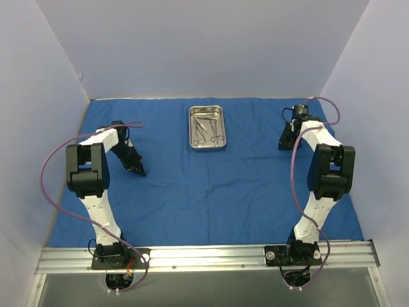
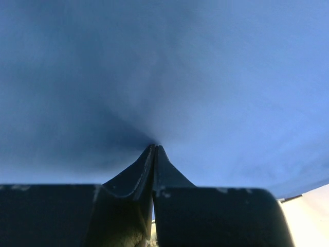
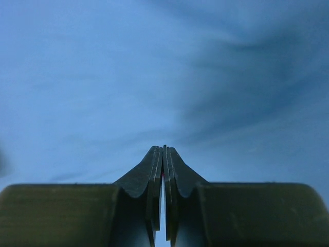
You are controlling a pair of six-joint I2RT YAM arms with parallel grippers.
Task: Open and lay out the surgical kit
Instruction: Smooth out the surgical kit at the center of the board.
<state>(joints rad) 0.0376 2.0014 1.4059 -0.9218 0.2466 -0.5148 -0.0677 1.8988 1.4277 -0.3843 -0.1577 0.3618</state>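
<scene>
Left hand (image 1: pixel 140 171), fingers together, has its tips down on the cloth (image 1: pixel 211 192) left of centre. Right hand (image 1: pixel 283 144), also closed, sits farther back on the right. Beyond, mid-cloth, the tray (image 1: pixel 207 147) runs near-to-far, with the instruments (image 1: pixel 209 130) mostly lying along it.

light: soft, even | top view: sharp | wrist views: dim, blurred

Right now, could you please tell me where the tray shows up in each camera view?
Top external: the tray sits in the upper middle, on the cloth.
Left wrist: not in it; the view is mostly cloth.
Right wrist: not in it; the view is again mostly cloth.
Shared landmark: the blue cloth, visible in all three views.
</scene>
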